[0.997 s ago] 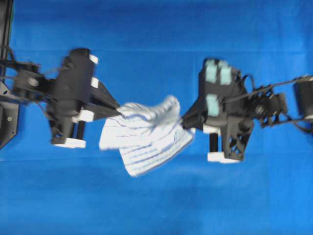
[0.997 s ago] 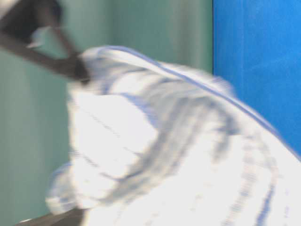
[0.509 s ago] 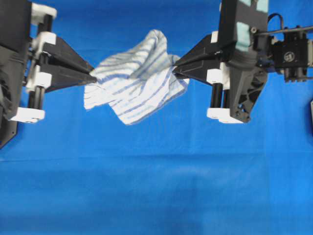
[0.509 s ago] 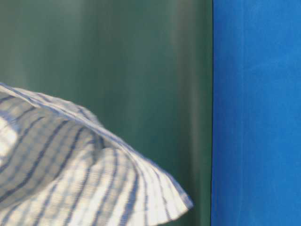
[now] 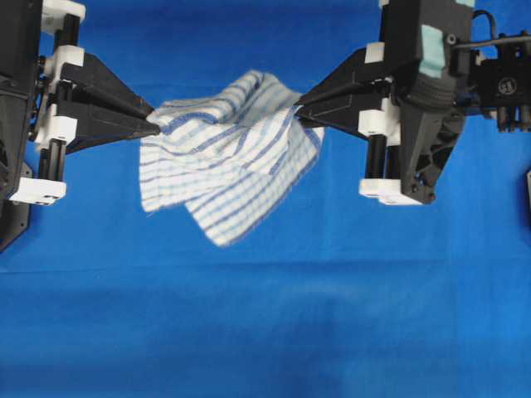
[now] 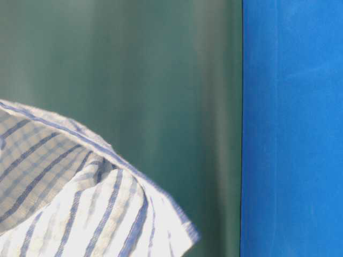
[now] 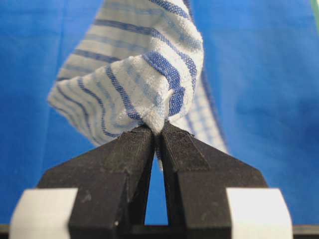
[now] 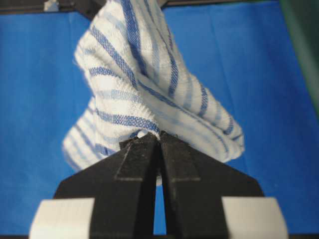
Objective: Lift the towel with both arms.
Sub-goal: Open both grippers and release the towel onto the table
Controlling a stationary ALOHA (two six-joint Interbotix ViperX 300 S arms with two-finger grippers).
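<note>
In the overhead view, the towel [image 5: 226, 153] hangs in the upper centre of the frame, suspended above the blue sheet [image 5: 265, 315] between 2 grippers. The left gripper [image 5: 156, 128] enters from the upper left, its pointed black fingers closed on the towel's left edge. The right gripper [image 5: 300, 106] enters from the upper right, clamped on the towel's right edge; a pale teal pad [image 5: 432, 40] shows on its housing. The cloth sags between the 2 grip points, with a folded corner hanging toward the lower centre.

The left wrist view shows the left gripper [image 7: 157, 130] with both fingers pressed together, pinching a bunched fold of the towel [image 7: 144, 64].

The right wrist view shows the right gripper [image 8: 158, 138] likewise closed on a gathered fold of the towel [image 8: 134, 84].

In the table-level view, a draped part of the towel [image 6: 75, 198] fills the lower left, against a green wall [image 6: 161, 80].
</note>
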